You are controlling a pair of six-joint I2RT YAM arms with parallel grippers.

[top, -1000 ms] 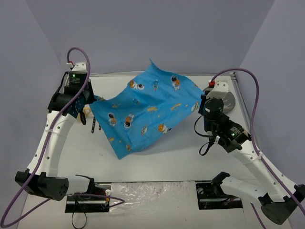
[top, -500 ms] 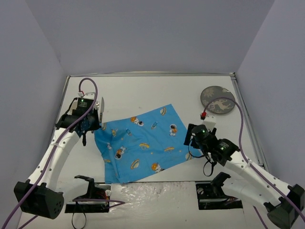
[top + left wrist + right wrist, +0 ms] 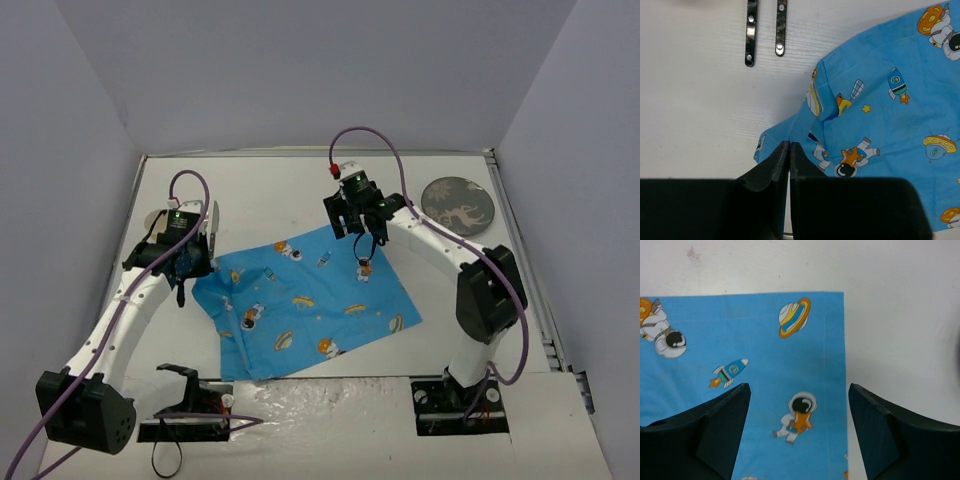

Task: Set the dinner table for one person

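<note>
Left wrist view has the left claw [image 3: 785, 150] pressed together on a bunched fold at one corner of the placemat [image 3: 890, 100]. Two dark riveted handles [image 3: 751, 32] lie just beyond it on the bare worktop [image 3: 700, 100].

From above, the worktop [image 3: 270, 190] fills the floor of the booth under both arms. The placemat [image 3: 310, 300] lies skewed on it, nearer the near edge than the far one. The right claw [image 3: 362, 235] hangs spread over the cloth's far corner, gripping nothing.

The step looks to be flattening and squaring the cloth. It would go best if the left claw drew its corner low and slowly towards the left edge, just enough to pull out the ridge, stopping short of the handles. The right claw [image 3: 797, 390] could press down to anchor its corner, which already lies flat.

The placemat [image 3: 740, 330] is thin, soft printed fabric with a stitched hem, and it creases easily. Against it the worktop [image 3: 900, 315] is matte white and faintly grained. A round dark plate [image 3: 457, 203] with a pale figure on it sits near the far right corner and looks hard and smooth.
</note>
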